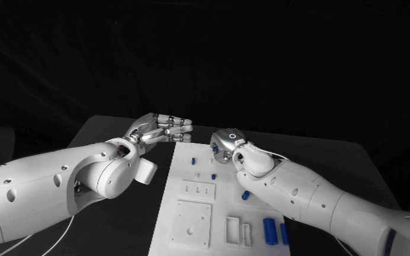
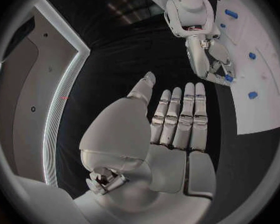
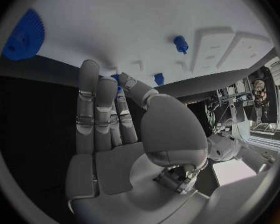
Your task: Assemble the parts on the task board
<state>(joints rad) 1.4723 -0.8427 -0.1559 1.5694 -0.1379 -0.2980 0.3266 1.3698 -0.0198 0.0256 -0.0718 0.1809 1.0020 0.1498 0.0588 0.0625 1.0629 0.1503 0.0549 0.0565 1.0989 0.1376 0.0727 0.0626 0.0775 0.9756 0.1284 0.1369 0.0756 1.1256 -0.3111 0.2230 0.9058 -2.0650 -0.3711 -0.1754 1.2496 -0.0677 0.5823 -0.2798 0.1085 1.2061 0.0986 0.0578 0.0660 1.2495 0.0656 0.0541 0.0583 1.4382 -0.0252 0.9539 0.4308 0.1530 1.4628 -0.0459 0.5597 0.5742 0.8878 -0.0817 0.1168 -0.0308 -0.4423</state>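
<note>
Right hand (image 1: 226, 144) is reaching over the board's (image 1: 192, 208) far end, fingers closing on a small blue part (image 2: 229, 77). Left hand (image 1: 162, 128) is hovering beside the board's far corner, fingers straight, holding nothing. Next: likely lifting and seating the part.

The head camera looks down from above toward twelve o'clock over the flat white plastic task board (image 1: 192, 208), which both close wrist cameras, behind their palms, share.
</note>
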